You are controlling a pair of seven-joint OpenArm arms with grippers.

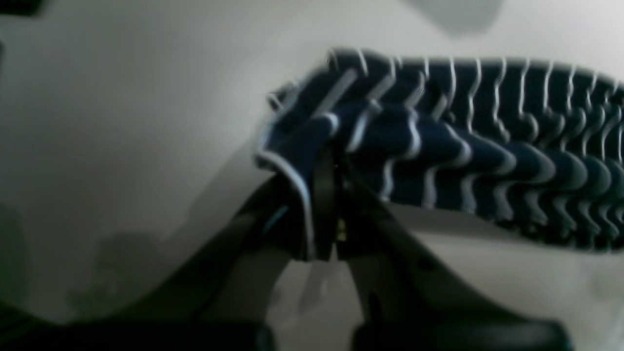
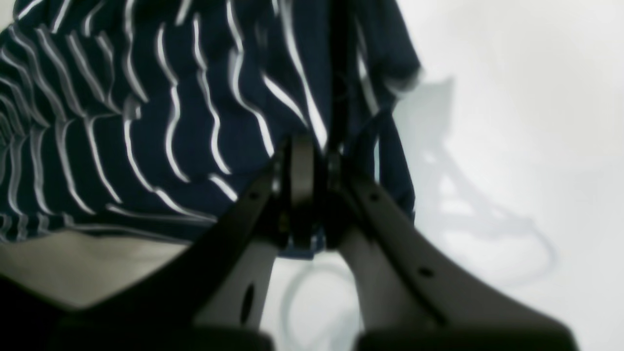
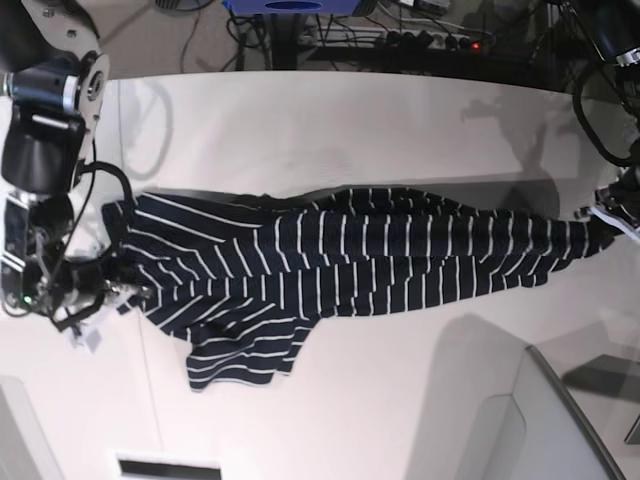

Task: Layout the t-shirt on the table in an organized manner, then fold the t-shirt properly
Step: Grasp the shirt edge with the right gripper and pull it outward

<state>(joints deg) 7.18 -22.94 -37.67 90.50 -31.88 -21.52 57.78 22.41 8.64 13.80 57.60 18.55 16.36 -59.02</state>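
The t-shirt [image 3: 340, 255], dark navy with thin white stripes, is stretched out left to right across the white table [image 3: 350, 130], bunched and wrinkled, with one sleeve [image 3: 240, 355] hanging toward the near side. My left gripper [image 3: 603, 222] at the base view's right is shut on the shirt's end. In the left wrist view it [image 1: 325, 161] pinches a fabric edge [image 1: 438, 146]. My right gripper [image 3: 108, 282] at the base view's left is shut on the other end. In the right wrist view it [image 2: 317, 161] clamps the striped cloth [image 2: 146, 122].
Cables and a power strip [image 3: 430, 40] lie beyond the table's far edge. A grey panel [image 3: 560, 420] stands at the near right corner. A seam line [image 3: 150, 380] and a slot [image 3: 170, 466] show at the near left.
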